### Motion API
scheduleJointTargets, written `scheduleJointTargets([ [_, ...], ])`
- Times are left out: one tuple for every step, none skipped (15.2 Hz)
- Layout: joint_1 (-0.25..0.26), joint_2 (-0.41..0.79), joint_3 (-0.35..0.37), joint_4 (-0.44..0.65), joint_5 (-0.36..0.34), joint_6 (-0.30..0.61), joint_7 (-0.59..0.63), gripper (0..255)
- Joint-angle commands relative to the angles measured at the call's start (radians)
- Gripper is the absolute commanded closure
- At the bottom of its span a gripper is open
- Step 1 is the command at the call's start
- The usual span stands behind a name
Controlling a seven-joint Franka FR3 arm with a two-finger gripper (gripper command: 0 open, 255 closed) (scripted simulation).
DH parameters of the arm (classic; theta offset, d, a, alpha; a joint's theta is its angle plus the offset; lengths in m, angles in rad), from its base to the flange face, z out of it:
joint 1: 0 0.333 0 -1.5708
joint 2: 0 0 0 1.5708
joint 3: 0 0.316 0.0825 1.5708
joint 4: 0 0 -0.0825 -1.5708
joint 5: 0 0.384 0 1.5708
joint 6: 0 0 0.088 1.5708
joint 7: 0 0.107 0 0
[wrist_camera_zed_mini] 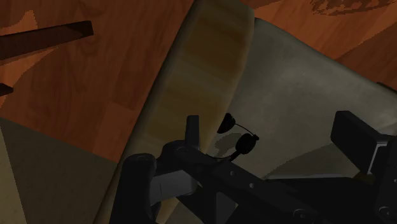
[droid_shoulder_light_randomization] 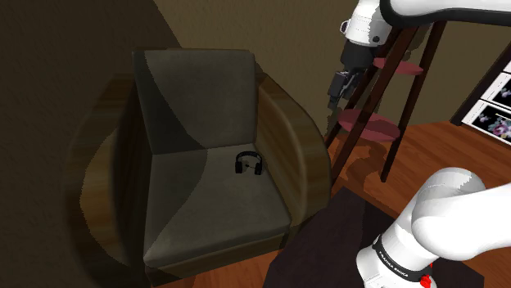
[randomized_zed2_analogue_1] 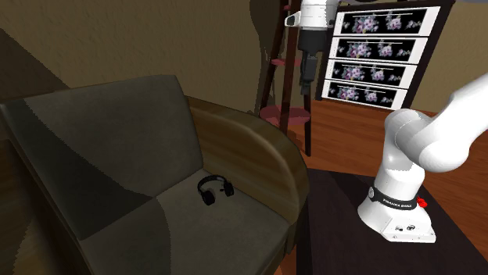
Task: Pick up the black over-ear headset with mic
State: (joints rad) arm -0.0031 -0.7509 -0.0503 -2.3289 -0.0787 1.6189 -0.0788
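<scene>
Nothing is grasped yet. The gripper hangs with its jaws spread and empty. The headset lies well below them on the armchair. Descent, closing and lifting are all left to do.

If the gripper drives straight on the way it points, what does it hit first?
Probably the armchair's curved wooden armrest, just beside the black over-ear headset; the open black gripper aims there. The grey-brown seat cushion lies close by, and depth is unclear.

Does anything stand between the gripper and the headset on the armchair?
Nothing visible does. The open black two-finger gripper hangs high beyond the rounded wooden armrest; the black over-ear headset lies uncovered on the grey seat cushion beside it.
</scene>
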Motion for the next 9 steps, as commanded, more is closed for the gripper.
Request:
scheduleJointTargets([
  [0.0, 0.0, 0.0, 0.0, 0.0, 0.0, 0.0, 0],
  [0.0, 0.011, 0.008, -0.022, 0.004, 0.037, 0.019, 0],
  [-0.001, 0.024, 0.016, -0.043, 0.008, 0.074, 0.038, 0],
  [-0.002, 0.039, 0.024, -0.062, 0.011, 0.112, 0.057, 0],
  [-0.002, 0.056, 0.032, -0.079, 0.014, 0.15, 0.076, 0],
  [-0.003, 0.074, 0.04, -0.095, 0.017, 0.188, 0.095, 0],
  [-0.003, 0.094, 0.048, -0.11, 0.019, 0.226, 0.114, 0],
  [-0.004, 0.116, 0.056, -0.122, 0.021, 0.264, 0.133, 0],
  [-0.004, 0.14, 0.064, -0.133, 0.023, 0.303, 0.152, 0],
])
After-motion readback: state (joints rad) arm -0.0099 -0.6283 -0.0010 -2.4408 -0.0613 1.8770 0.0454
